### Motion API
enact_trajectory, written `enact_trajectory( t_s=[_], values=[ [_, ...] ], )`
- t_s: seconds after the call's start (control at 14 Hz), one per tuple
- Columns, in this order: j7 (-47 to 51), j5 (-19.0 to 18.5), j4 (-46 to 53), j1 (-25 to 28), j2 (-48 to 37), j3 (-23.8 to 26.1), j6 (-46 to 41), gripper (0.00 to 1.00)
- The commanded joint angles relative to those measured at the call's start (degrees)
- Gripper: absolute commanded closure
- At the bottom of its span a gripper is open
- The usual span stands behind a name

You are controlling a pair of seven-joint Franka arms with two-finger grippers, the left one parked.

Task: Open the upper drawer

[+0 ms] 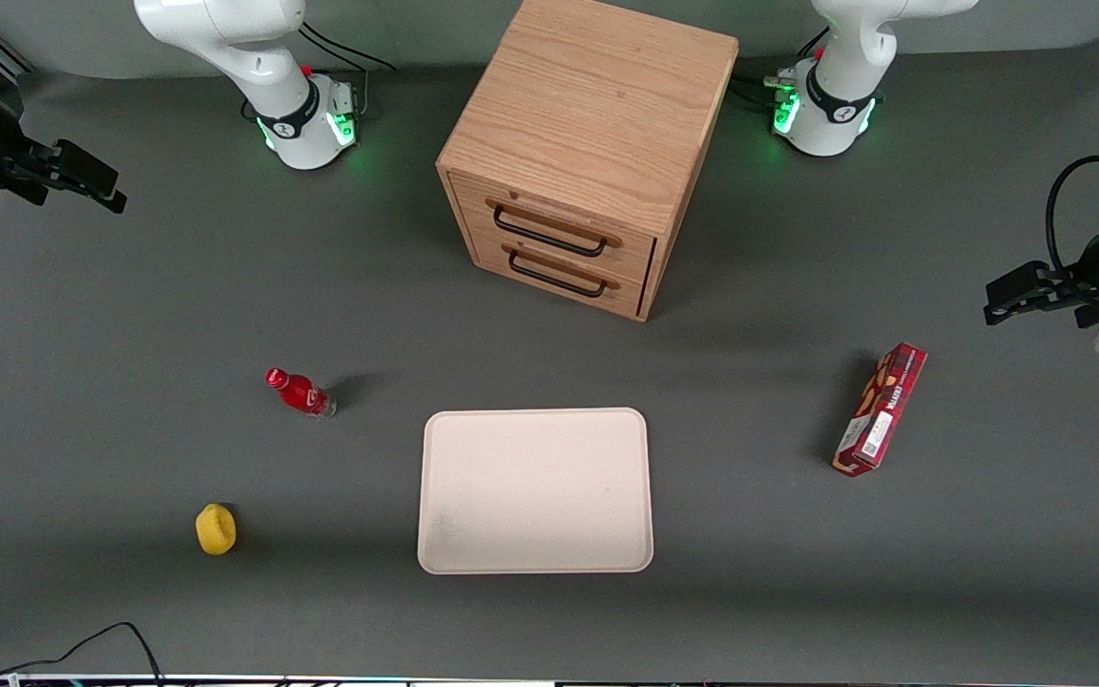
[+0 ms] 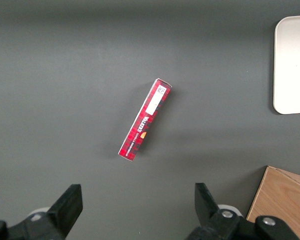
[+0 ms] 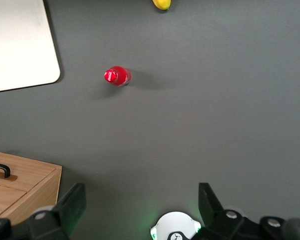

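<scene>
We see the upper drawer [image 1: 554,226] sitting flush in the oak cabinet [image 1: 597,105], its thin black wire handle [image 1: 549,233] running across the wide flat front, directly above the lower drawer [image 1: 559,275] with its matching handle. Both fronts line up with the cabinet's face, so the upper drawer is closed. The cabinet stands on the dark grey table [image 1: 130,315], turned slightly so its front faces the front camera at an angle.

In front of the cabinet a band of bare table separates it from the cream tray [image 1: 535,491], which lies flat and nearer to the front camera. A red bottle [image 1: 300,392] stands well apart from the cabinet, toward the working arm's end of the table and about level with the tray's upper edge. A yellow fruit [image 1: 216,530] lies nearer the camera than the bottle. A red box [image 1: 880,410] lies well apart from the cabinet toward the parked arm's end.

We find the gripper [image 1: 92,181] raised at the working arm's edge of the table, well apart from the cabinet and from the handle. In the right wrist view its two fingers [image 3: 75,205] stand wide apart with table and a white robot base between them, holding nothing.
</scene>
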Motion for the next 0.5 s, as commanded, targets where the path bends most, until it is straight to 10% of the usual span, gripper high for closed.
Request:
enact_trajectory(
  t_s=[0.0, 0.43],
  values=[
    [0.2, 0.0, 1.5, 0.0, 0.1, -0.2, -1.4, 0.0],
    [-2.8, 1.1, 3.0, 1.1, 0.4, 1.8, -3.3, 0.0]
  ],
)
